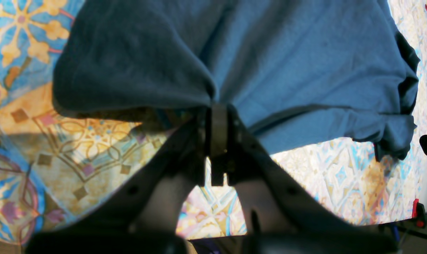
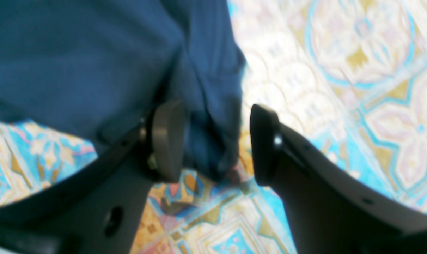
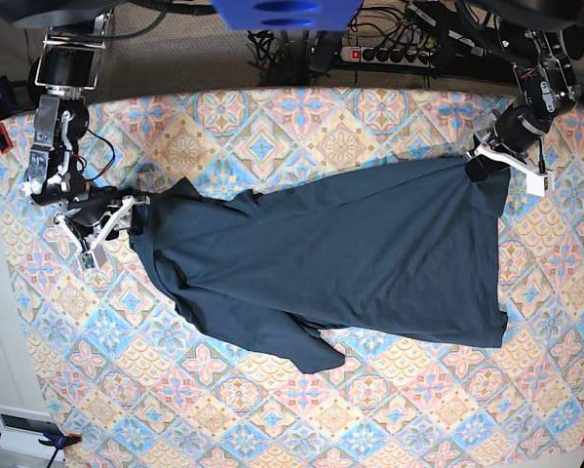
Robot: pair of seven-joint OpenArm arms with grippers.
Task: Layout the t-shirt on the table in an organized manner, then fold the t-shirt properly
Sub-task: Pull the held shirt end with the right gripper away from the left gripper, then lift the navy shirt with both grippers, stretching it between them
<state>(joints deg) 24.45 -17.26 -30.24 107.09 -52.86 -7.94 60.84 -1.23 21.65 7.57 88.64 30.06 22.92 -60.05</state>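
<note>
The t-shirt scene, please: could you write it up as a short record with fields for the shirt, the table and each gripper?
t-shirt: dark navy, spread across the table, wrinkled; lower part near the right gripper bunched and folded over
table: covered by a blue, pink and cream tile-pattern cloth, much larger than the shirt
left gripper: shut, pinching an edge of the shirt, cloth lifted off the table there
right gripper: open, jaws either side of a bunched shirt edge, not clamped
fold: not yet started

Power strip, tangled cables beyond far edge.
</note>
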